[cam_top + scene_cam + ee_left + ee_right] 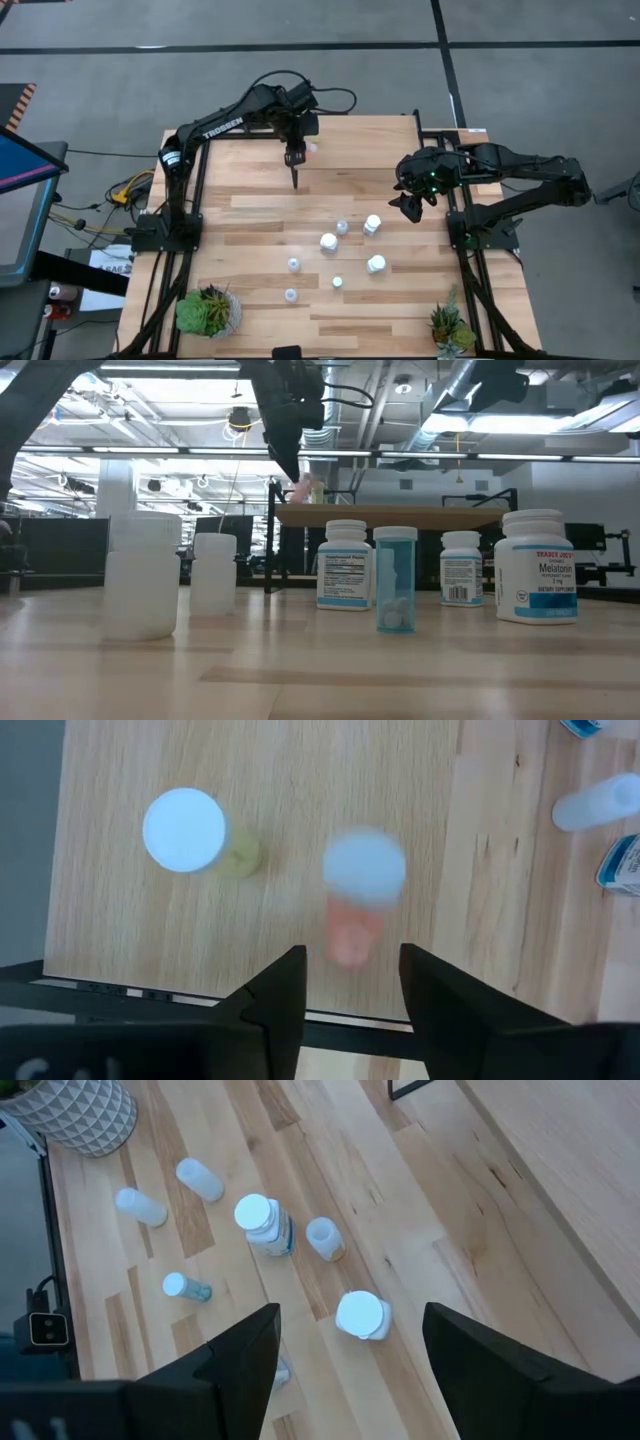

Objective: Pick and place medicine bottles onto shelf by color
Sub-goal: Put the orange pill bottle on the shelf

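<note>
Orange catches our eye first: an orange-bodied bottle (353, 910) with a white cap stands on the shelf (280, 840), and the left gripper (350, 982) hangs right above it, fingers parted, nothing between them. Beside that bottle on the shelf we see a yellowish bottle (200, 835), also white-capped. From above, the left gripper (296, 165) sits over the shelf's left end. Off the shelf's right end, the right gripper (412, 205) waits above the table (250, 210), jaws wide and empty. On the table in front of the shelf, we count loose bottles: several white labelled ones (262, 1222), several capped white ones (361, 1316), a pale blue one (396, 592).
</note>
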Robot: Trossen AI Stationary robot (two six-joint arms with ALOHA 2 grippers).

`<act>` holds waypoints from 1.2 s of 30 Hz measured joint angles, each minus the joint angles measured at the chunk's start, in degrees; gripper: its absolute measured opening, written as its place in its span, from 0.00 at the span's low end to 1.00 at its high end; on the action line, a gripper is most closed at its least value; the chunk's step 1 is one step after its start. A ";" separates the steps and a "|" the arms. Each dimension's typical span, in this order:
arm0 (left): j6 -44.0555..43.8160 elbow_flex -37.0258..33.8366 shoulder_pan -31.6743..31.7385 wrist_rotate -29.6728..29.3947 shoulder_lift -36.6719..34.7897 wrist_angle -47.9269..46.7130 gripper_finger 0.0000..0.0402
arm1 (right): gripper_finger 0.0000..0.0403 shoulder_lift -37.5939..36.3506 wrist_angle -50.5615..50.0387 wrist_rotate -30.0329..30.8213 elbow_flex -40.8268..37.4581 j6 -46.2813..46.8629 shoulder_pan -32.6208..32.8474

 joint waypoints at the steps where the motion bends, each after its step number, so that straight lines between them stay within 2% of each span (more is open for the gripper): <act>1: -0.01 0.00 -0.11 0.00 0.00 0.01 0.38 | 0.67 0.00 0.00 0.00 0.00 0.02 0.00; 11: -0.02 0.00 -0.85 0.02 0.00 0.22 0.46 | 0.67 0.00 -0.03 0.00 0.00 0.02 0.00; 22: -2.31 1.22 -3.56 -0.63 -0.33 -0.66 0.47 | 0.67 0.00 -0.44 0.00 0.00 -0.01 0.00; 26: -5.27 1.22 -5.65 -2.61 -3.36 -3.29 0.46 | 0.67 0.02 0.88 0.08 0.00 -0.45 -0.13; 29: -7.39 1.23 -7.30 -2.85 -6.77 -5.05 0.46 | 0.67 1.23 5.51 0.14 0.02 -1.67 -0.54; 36: -12.55 1.27 -9.94 -3.54 -15.00 -6.79 0.46 | 0.67 9.11 15.99 0.50 0.02 -13.19 -3.91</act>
